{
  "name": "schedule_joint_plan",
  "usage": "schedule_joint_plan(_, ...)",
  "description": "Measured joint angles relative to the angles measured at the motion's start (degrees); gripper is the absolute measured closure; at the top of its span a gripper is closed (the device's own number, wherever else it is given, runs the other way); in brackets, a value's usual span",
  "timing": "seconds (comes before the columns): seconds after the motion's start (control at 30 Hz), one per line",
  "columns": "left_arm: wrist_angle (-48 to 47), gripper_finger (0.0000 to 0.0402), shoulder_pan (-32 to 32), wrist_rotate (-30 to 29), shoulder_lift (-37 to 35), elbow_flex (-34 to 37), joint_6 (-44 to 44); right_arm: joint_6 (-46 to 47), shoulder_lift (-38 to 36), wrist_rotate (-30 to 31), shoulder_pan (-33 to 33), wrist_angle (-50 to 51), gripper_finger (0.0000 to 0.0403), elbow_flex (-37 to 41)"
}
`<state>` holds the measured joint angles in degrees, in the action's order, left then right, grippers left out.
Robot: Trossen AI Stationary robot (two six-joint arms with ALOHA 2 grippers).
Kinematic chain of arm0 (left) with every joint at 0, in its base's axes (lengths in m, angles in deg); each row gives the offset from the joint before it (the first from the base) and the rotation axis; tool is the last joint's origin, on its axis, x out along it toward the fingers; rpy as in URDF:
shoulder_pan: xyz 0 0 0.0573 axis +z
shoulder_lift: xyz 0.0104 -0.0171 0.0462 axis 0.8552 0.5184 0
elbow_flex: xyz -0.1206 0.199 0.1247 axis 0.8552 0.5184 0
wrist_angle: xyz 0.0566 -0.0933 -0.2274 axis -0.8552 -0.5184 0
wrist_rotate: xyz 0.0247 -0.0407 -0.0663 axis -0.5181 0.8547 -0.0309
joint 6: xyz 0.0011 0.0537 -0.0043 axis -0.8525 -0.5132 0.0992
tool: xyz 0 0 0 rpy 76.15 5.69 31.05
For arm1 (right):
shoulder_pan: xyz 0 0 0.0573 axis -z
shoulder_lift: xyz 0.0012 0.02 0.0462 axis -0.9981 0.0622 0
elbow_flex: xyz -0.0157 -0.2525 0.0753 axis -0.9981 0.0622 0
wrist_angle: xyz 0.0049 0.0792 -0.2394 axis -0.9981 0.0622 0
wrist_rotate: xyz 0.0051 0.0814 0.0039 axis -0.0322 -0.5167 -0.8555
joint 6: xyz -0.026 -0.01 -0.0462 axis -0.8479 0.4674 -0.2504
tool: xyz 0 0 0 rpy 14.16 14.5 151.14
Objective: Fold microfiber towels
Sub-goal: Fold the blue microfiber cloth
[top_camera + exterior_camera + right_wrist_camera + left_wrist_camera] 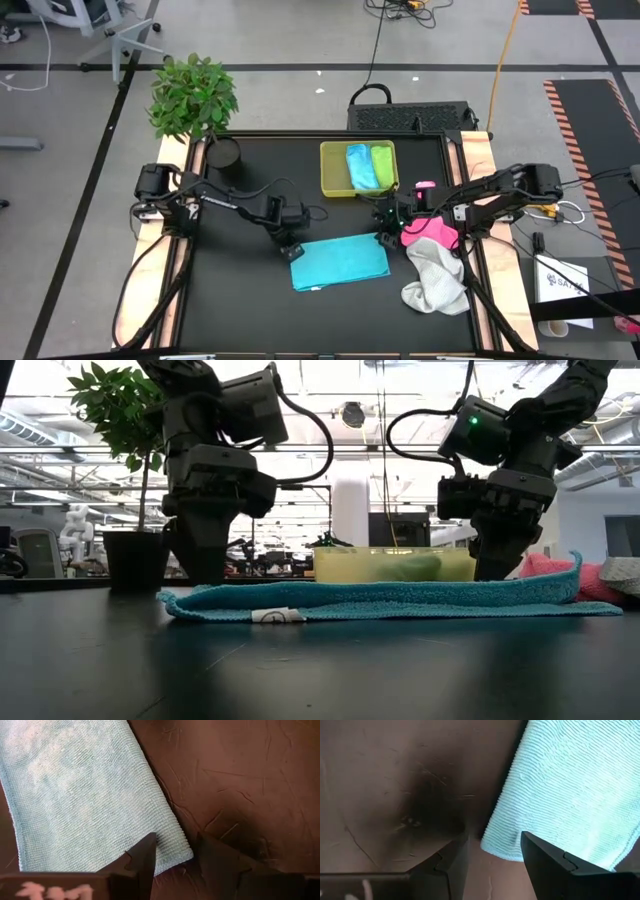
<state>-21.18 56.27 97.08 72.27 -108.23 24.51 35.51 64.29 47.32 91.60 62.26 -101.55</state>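
Looks like mid-fold on the teal towel (339, 261) lying flat mid-tabletop: the left gripper (291, 250) and right gripper (384, 238) sit at its far corners, fingers parted and empty, so next they'd need to pinch those corners.

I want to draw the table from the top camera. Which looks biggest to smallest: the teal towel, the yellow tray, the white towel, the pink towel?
1. teal towel
2. yellow tray and white towel: look about alike
3. pink towel, partly hidden
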Motion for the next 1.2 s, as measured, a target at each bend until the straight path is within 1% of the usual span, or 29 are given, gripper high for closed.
schedule_joint_plan(0.43,0.5,0.0222,-0.2,0.5,0.5,-0.1,-0.1,0.0,0.0,0.0,0.0,0.0,0.0266,0.0)
schedule_joint_plan(0.7,2.2,0.0222,-0.2,-0.8,1.2,-0.1,-0.1,0.4,0.0,0.0,0.0,0.0,0.0266,0.0)
schedule_joint_plan(0.83,2.4,0.0225,-0.7,-0.4,1.2,-0.1,0.0,1.6,0.0,0.1,0.0,0.0,0.0277,0.0)
schedule_joint_plan(0.93,2.3,0.024,-1.4,-0.4,1.2,-0.1,0.0,1.7,0.0,0.3,0.0,0.0,0.0296,0.1)
schedule_joint_plan(1.0,2.2,0.0258,-1.8,-0.4,1.2,-0.1,0.0,1.8,0.1,0.5,0.0,0.0,0.0315,0.1)
schedule_joint_plan(1.2,2.2,0.0338,-2.3,-2.3,1.2,-0.1,0.1,2.1,0.1,0.2,0.0,0.1,0.0388,0.1)
